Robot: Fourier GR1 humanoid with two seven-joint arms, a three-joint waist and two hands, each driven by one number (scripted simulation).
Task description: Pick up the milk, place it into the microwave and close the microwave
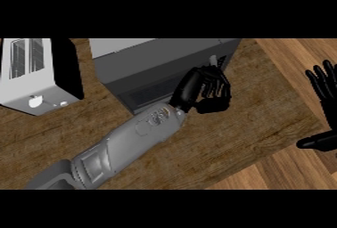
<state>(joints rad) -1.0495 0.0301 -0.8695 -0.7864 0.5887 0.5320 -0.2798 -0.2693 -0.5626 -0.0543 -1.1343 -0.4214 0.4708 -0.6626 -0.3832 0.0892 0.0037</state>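
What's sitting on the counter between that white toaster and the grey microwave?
Nothing. In the head view only a narrow strip of bare wooden counter separates the toaster from the microwave.

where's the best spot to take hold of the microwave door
Probably the pale upright bar at the right end of the microwave, which looks like the door handle. Come at it from the front right, where the left hand already is. The dark front face is flat and broad, with nothing to curl round, so that narrow bar is the only likely hold.
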